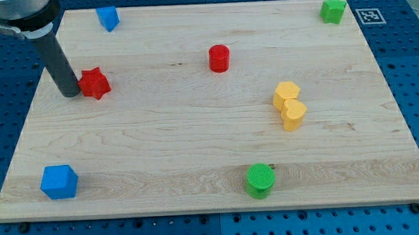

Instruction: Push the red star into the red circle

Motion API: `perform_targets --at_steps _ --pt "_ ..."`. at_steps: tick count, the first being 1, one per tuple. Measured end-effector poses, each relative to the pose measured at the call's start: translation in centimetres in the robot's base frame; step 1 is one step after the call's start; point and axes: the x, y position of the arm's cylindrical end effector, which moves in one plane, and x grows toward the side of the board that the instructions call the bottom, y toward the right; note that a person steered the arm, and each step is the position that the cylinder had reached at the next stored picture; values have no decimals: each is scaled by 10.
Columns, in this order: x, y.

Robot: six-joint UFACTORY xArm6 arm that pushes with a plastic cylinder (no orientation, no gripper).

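The red star [94,83] lies at the view's left, on the wooden board [196,146]. The red circle [219,58], a short cylinder, stands near the top middle, well to the right of the star and slightly higher in the view. My tip [69,94] rests on the board right against the star's left side, touching it or nearly so. The dark rod rises from there up to the view's top left corner.
A blue block [107,18] sits at the top left and a blue cube [59,181] at the bottom left. A green block [333,10] is at the top right, a green cylinder [260,180] near the bottom edge. Two yellow blocks [289,105] touch at the right of centre.
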Motion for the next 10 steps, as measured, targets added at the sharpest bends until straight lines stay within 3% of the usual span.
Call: perform_targets --at_steps 8,10 --pt "0 93" --pt "0 77"
